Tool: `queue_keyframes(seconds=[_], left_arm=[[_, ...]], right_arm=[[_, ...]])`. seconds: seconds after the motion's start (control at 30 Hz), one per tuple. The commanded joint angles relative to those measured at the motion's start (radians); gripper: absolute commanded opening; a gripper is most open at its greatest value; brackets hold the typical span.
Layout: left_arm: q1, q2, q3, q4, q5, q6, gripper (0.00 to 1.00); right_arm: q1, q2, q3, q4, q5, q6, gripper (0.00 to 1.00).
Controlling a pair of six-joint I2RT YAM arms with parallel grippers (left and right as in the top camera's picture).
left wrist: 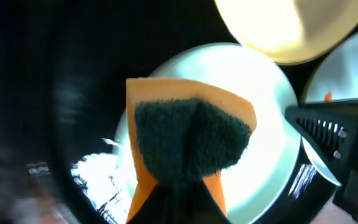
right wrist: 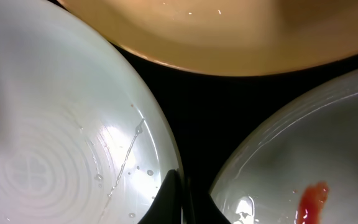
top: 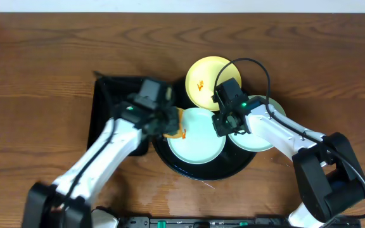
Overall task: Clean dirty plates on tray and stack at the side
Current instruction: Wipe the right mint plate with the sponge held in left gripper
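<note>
Mint plate (top: pixel 196 144) on black tray (top: pixel 208 171) near front edge; left gripper (top: pixel 172 125) clamped on orange sponge (left wrist: pixel 191 140); right gripper (top: pixel 225 126) shut.

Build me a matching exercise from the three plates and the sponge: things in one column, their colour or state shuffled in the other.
1. rear plate
2. middle plate
3. right plate
4. sponge

A. mint, red-orange smear
B. clamped in the left gripper
C. pale yellow, orange smear
D. mint, wet, beneath the sponge

Pairs: 1-C, 2-D, 3-A, 4-B.
</note>
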Motion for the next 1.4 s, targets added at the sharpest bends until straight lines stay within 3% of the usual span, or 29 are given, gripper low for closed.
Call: queue_keyframes(seconds=[0.0, 0.3, 0.47, 0.67, 0.8, 0.9, 1.07, 1.37], left_arm=[[-0.074, 0.107, 0.018, 0.04, 0.029, -0.152, 0.08], [-0.112, 0.323, 0.018, 0.202, 0.086, -0.223, 0.07], [-0.095, 0.386, 0.018, 0.163, -0.093, -0.334, 0.07], [-0.082, 0.382, 0.081, 0.036, -0.321, -0.344, 0.07], [-0.086, 0.382, 0.148, -0.066, -0.521, -0.231, 0.08], [-0.086, 0.383, 0.148, -0.071, -0.577, -0.158, 0.06], [-0.087, 0.382, 0.153, -0.118, -0.757, -0.142, 0.07], [-0.084, 0.348, 0.285, -0.271, -0.829, -0.142, 0.07]], right_arm=[[0.0, 0.02, 0.008, 0.003, 0.008, -0.024, 0.01], [0.0, 0.02, 0.008, 0.003, 0.008, -0.024, 0.01], [0.0, 0.02, 0.008, -0.002, 0.008, -0.024, 0.01], [0.0, 0.02, 0.008, -0.007, 0.008, -0.025, 0.01], [0.0, 0.02, 0.008, -0.007, 0.008, -0.024, 0.01], [0.0, 0.02, 0.008, -0.008, 0.008, -0.024, 0.01], [0.0, 0.02, 0.008, -0.011, 0.008, -0.025, 0.01], [0.0, 0.02, 0.008, -0.019, 0.008, -0.024, 0.01]])
